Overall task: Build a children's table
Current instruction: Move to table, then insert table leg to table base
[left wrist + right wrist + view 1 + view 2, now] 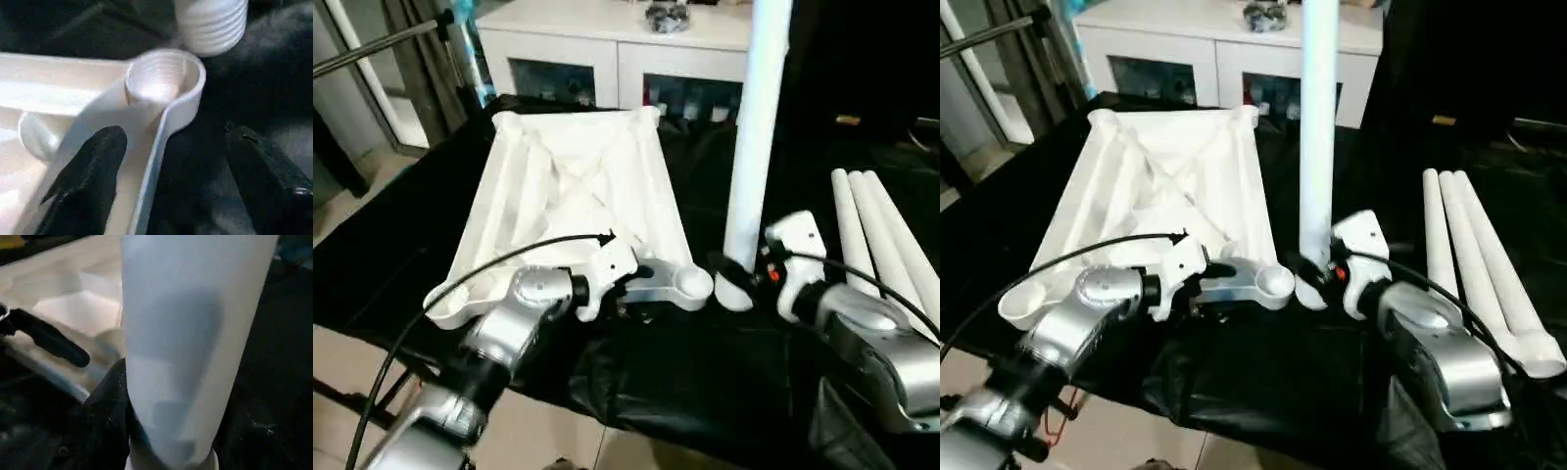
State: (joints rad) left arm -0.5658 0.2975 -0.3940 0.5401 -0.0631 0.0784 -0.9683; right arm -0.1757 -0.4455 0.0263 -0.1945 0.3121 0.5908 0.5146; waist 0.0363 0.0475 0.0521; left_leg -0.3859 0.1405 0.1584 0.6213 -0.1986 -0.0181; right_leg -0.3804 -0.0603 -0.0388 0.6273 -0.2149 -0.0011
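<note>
Tabletop [578, 186] lies ribbed side up on the black cloth; near corner socket [692, 285] is empty. Your right gripper [744, 277] pinches an upright leg [754, 127], threaded end just beside that socket. Centre it over the bore, keep it plumb, then lower and twist. Left gripper [166, 171] is spread, straddling the tabletop's edge: clamp there to brace. Three spare legs [881, 245] lie to the right.

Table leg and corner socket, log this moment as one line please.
right gripper: holds leg upright | leg's threaded end: beside near corner socket, not in | left gripper: fingers open astride tabletop rim | spare legs: three on cloth
</note>
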